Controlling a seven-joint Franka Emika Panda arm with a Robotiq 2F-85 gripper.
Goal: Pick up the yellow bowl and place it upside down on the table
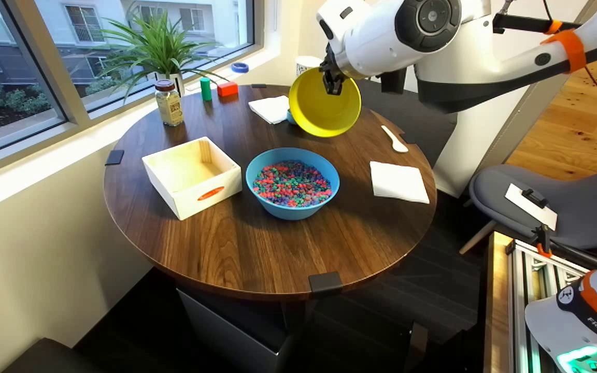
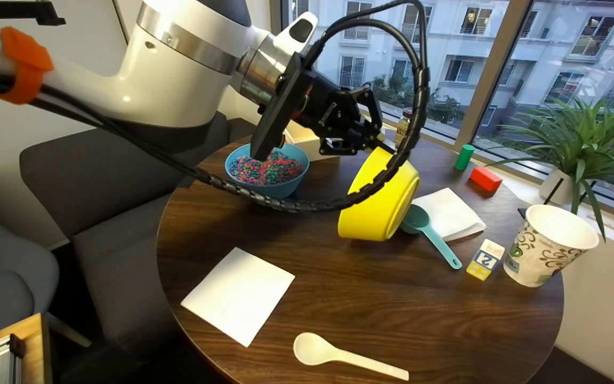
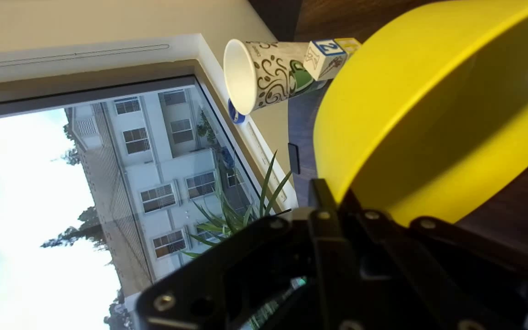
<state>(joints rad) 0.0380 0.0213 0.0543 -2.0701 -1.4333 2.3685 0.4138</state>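
"FRANKA" marks the robot base (image 1: 583, 321), "ROBOTIQ" the gripper (image 3: 338, 200); past the fingers (image 3: 325, 222), a block (image 3: 326, 57) reads "2". The fingers pinch the rim of the yellow bowl (image 1: 324, 114), tilted below them, seemingly off the table (image 1: 215, 248).

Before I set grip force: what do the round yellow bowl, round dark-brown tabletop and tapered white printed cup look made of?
Yellow bowl: probably plastic, smooth, low-gloss; uniform colour, no grain.
Dark-brown tabletop: wood or wood-look laminate, satin; grain streaks show, solid or veneer unclear.
White printed cup: likely paper, fairly matte; tapered wall, printed swirls.
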